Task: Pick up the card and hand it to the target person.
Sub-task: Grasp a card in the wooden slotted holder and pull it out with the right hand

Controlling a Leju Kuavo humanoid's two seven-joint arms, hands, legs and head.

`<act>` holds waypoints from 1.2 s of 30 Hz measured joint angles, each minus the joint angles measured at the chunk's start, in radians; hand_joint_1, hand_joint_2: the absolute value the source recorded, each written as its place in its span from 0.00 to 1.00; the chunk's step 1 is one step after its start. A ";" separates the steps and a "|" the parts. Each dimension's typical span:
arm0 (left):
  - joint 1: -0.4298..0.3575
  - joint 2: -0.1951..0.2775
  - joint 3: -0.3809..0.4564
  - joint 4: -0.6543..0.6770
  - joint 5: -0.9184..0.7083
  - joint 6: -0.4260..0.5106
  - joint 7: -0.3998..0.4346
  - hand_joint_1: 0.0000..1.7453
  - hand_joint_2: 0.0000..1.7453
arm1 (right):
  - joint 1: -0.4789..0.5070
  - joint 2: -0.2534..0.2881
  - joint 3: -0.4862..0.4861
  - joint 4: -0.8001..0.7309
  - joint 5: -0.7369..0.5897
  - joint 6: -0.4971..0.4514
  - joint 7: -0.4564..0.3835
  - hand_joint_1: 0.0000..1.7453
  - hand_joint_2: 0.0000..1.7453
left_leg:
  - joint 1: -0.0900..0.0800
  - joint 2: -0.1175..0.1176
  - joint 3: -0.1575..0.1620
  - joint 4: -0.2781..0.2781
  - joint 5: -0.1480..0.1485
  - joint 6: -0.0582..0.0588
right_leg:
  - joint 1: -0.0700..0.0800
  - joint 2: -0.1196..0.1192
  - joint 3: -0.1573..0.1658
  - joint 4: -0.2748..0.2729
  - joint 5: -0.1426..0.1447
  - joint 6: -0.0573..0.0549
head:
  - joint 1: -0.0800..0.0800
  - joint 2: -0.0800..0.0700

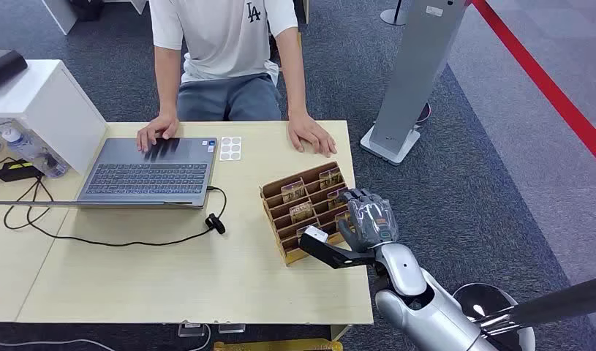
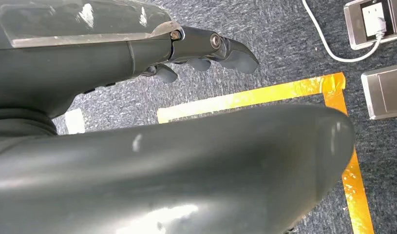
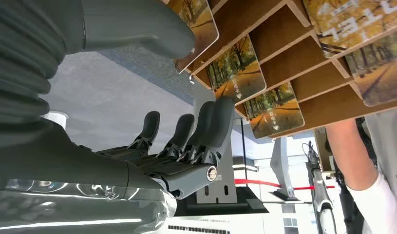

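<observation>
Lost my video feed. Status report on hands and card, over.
Right hand open at the brown slotted card rack, thumb near an autumn-photo card. Left hand hanging, holds nothing. No card lifted. Nothing blocking.

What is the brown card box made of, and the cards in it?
The card rack looks like thin wood or stiff cardboard: flat brown slats, matte. The cards look like glossy plastic or coated paper: shiny printed tree pictures, rounded corners.

Silver right arm, grey ribbed wrist cover, dark-fingered right hand [image 1: 368, 219] with steel knuckle screws.
</observation>
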 joint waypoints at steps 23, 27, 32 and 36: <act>-0.002 0.003 -0.001 0.000 0.020 0.001 -0.004 0.00 0.00 | -0.056 0.020 0.037 0.158 -0.055 -0.036 -0.046 0.76 1.00 | 0.000 0.000 0.000 0.000 0.000 0.000 | 0.000 0.000 0.000 0.000 0.000 0.000 | 0.000 0.000; -0.001 0.003 -0.001 0.000 0.021 0.003 -0.004 0.00 0.00 | -0.066 0.026 0.042 0.177 -0.066 -0.048 -0.052 0.83 1.00 | 0.000 0.000 0.000 0.000 0.000 0.000 | 0.000 0.000 0.000 0.000 0.000 0.000 | 0.000 0.000; -0.001 0.004 -0.001 0.000 0.025 0.007 -0.006 0.00 0.00 | -0.080 0.031 0.049 0.196 -0.082 -0.061 -0.052 0.92 1.00 | 0.000 0.000 0.000 0.000 0.000 0.000 | 0.000 0.000 0.000 0.000 0.000 0.000 | 0.000 0.000; -0.001 0.004 -0.001 0.000 0.029 0.008 -0.007 0.00 0.00 | -0.089 0.032 0.055 0.204 -0.089 -0.068 -0.052 0.98 1.00 | 0.000 0.000 0.001 0.000 0.000 0.000 | 0.000 0.000 0.001 0.000 0.001 0.001 | -0.001 0.000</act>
